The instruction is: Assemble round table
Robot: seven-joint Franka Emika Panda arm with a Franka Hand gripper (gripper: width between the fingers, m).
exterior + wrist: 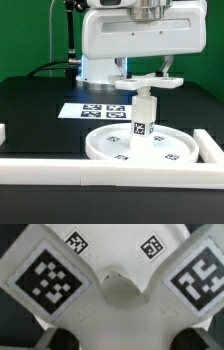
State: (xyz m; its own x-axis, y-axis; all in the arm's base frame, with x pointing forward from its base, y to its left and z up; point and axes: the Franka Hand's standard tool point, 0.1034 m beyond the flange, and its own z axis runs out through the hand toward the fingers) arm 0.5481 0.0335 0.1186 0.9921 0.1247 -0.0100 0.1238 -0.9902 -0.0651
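The large rimmed round disc (96, 149) lies flat on the black table. The short cylindrical leg (143, 118) stands upright at its middle, a tag on its side. The flat cross-shaped base (150, 84) sits level on top of the leg, and my gripper (148, 80) is shut on it from above. In the wrist view the base (115, 308) fills the picture, with tagged lobes spreading out around a notch where the leg shows. My gripper (125, 339) clamps the base's middle, one dark fingertip (62, 339) on either side of it.
The marker board (92, 110) lies on the table behind the disc. White border rails run along the front (60, 170), the exterior view's right (211, 148) and left (3, 130). The arm's white body (135, 35) hangs over the disc.
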